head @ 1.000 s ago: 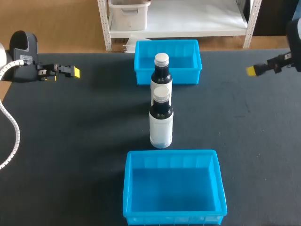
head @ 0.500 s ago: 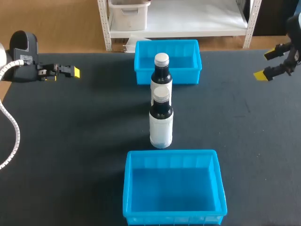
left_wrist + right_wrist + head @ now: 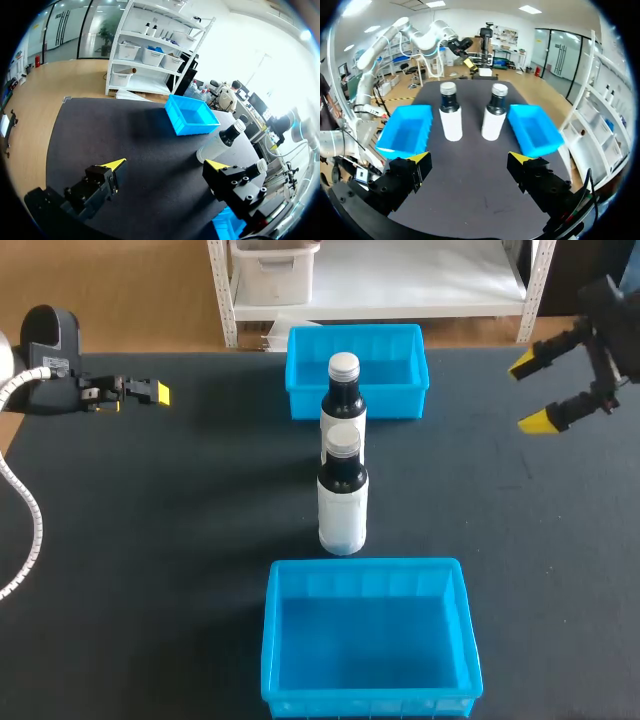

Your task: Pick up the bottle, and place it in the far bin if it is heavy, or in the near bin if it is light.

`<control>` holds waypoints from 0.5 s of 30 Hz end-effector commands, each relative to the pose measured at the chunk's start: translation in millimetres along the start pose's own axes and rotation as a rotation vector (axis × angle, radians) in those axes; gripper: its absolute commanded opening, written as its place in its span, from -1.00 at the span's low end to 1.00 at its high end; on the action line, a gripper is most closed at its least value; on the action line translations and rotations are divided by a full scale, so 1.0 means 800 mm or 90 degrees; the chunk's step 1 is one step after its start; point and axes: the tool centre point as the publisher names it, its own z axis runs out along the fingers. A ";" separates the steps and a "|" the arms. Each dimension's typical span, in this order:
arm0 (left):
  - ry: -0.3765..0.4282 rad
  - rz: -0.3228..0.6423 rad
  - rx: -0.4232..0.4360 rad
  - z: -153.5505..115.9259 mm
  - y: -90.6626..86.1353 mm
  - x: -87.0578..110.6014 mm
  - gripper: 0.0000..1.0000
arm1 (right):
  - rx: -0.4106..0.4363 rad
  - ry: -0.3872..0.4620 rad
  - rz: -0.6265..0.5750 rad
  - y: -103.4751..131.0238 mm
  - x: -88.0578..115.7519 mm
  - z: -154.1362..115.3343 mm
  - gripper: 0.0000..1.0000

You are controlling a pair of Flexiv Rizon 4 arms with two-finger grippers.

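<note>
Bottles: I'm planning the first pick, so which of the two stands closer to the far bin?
The rear bottle, overlapping the far bin and its front wall in the head view; the front bottle stands nearer the near bin.

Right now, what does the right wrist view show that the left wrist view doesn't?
Only the right wrist view: the right gripper's open fingers up close, the whole near bin, the near bottle unobstructed, and the left gripper small across the table. Only the left wrist view: the left gripper's open fingers up close, one hiding most of the near bottle, with just a sliver of near bin. Both: the far bin, the upright far bottle and the black table.
</note>
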 end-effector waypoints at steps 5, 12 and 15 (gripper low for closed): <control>0.000 0.000 0.000 0.000 0.000 0.000 1.00 | -0.041 0.020 0.013 0.032 -0.027 0.059 1.00; 0.000 0.000 0.000 0.000 0.000 0.000 1.00 | -0.044 0.025 0.012 0.062 -0.051 0.104 1.00; 0.000 0.000 0.000 0.000 0.000 0.000 1.00 | -0.050 0.020 0.008 0.071 -0.057 0.118 1.00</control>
